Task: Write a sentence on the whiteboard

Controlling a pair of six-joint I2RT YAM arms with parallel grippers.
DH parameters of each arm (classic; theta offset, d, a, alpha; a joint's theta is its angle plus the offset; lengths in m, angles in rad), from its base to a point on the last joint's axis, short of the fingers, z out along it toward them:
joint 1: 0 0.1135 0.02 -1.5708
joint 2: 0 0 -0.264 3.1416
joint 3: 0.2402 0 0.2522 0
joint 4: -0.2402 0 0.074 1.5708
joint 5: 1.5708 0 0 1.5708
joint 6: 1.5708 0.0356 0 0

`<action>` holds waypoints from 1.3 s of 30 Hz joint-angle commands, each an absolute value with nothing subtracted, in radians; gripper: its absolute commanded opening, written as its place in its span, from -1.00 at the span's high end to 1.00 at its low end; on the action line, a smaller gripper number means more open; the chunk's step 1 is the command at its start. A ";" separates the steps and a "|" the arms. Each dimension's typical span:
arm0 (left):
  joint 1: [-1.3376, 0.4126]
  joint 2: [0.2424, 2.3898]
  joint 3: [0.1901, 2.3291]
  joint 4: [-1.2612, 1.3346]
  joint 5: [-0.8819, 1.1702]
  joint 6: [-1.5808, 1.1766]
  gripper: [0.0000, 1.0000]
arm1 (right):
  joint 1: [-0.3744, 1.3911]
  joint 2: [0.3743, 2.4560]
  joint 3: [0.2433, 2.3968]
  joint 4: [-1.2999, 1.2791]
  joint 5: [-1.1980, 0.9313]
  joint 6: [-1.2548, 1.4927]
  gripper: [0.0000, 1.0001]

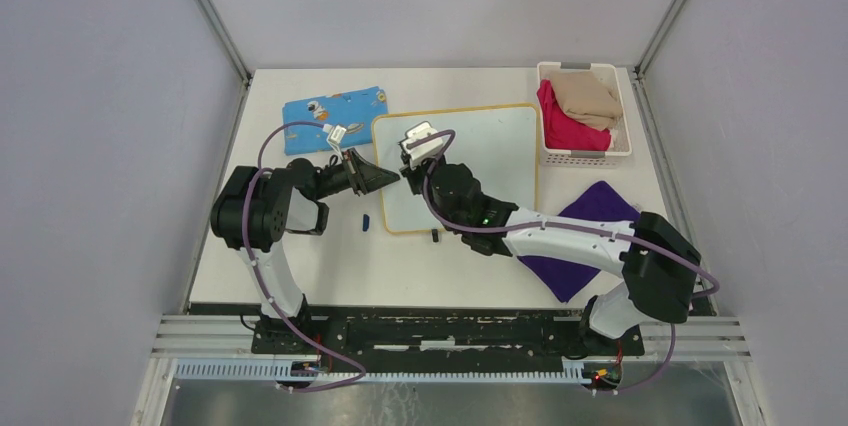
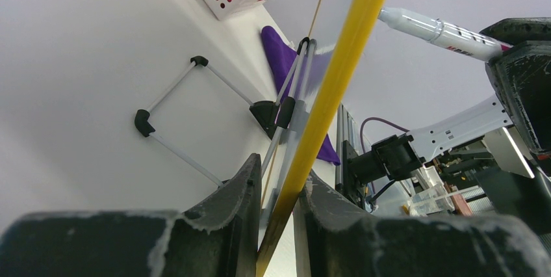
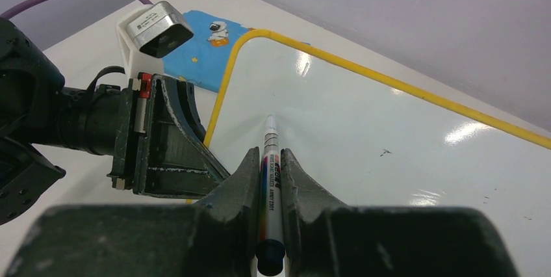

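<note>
Marker (image 3: pixel 269 183) sits pinched lengthwise in right gripper (image 3: pixel 268 160), tip aimed at blank board (image 3: pixel 364 127); we cannot tell whether it touches. Left gripper (image 2: pixel 279 186) is clamped on yellow rim (image 2: pixel 333 85), close beside. Board stands mid table (image 1: pixel 300 271), no sentence visible. Risks, as we judge them: marker sliding back under pressure, board pivoting about its single clamp, wrists colliding on leftmost strokes.
</note>
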State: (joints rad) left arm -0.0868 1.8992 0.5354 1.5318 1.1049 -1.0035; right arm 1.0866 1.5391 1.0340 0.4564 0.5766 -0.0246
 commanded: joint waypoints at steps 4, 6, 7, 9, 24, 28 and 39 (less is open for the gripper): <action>-0.086 1.885 0.519 1.677 1.115 -0.966 0.96 | 1.094 1.555 1.099 0.518 0.583 -0.011 1.00; -0.086 1.887 0.520 1.676 1.114 -0.966 0.96 | 1.093 1.560 1.103 0.518 0.583 -0.011 1.00; -0.086 1.887 0.520 1.676 1.114 -0.966 0.96 | 1.094 1.563 1.105 0.520 0.586 -0.011 1.00; -0.086 1.887 0.520 1.676 1.115 -0.966 0.96 | 1.093 1.569 1.107 0.520 0.590 -0.008 1.00; -0.086 1.884 0.518 1.676 1.113 -0.960 0.96 | 1.077 1.575 1.086 0.488 0.657 -0.003 1.00; -0.086 1.884 0.517 1.676 1.114 -0.959 0.96 | 1.066 1.543 1.045 0.488 0.681 -0.002 1.00; -0.086 1.883 0.515 1.676 1.113 -0.957 0.96 | 1.020 1.446 0.934 0.483 0.716 0.029 1.00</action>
